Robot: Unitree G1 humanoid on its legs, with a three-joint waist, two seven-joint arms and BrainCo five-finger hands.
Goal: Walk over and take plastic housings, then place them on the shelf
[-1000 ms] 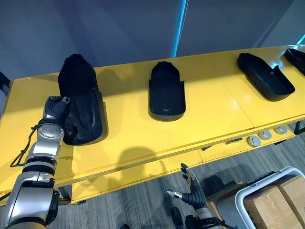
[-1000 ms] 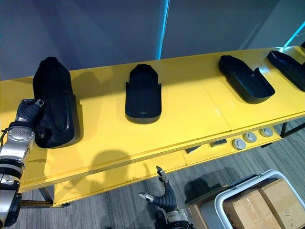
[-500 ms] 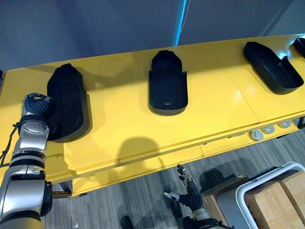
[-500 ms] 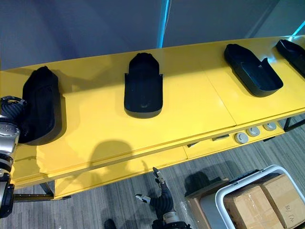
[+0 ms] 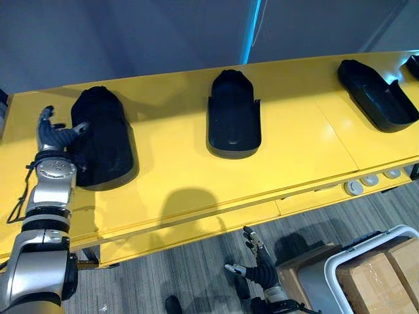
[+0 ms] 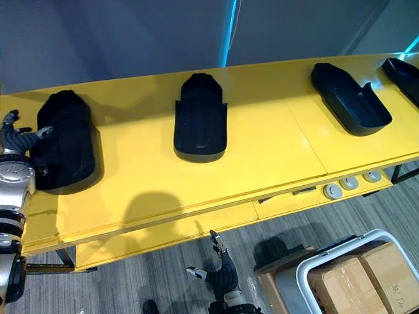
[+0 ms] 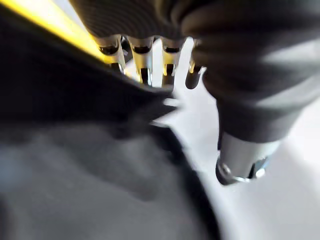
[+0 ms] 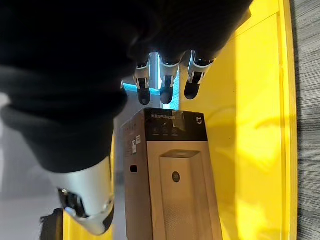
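Several black plastic housings lie on the long yellow shelf [image 5: 170,163]: one at the left [image 5: 101,140], one in the middle [image 5: 234,121], one at the right [image 5: 376,101]. My left hand [image 5: 54,140] stands just left of the left housing. It is open, with straight fingers [image 7: 142,57] pointing up and the thumb reaching towards the housing's rim. The housing's dark wall [image 7: 75,150] lies close beside that hand. My right hand [image 5: 258,268] hangs low in front of the shelf, open and empty.
A further black housing [image 5: 414,65] lies at the shelf's far right end. Grey round discs lie on the lower shelf. A white cart with cardboard boxes [image 5: 373,275] stands on the floor at the lower right. A tall printed box [image 8: 170,175] stands beyond my right hand's fingers.
My left hand has opened and let go of the left housing, which has come down from a raised tilt to lie on the shelf. The camera has shifted a little.
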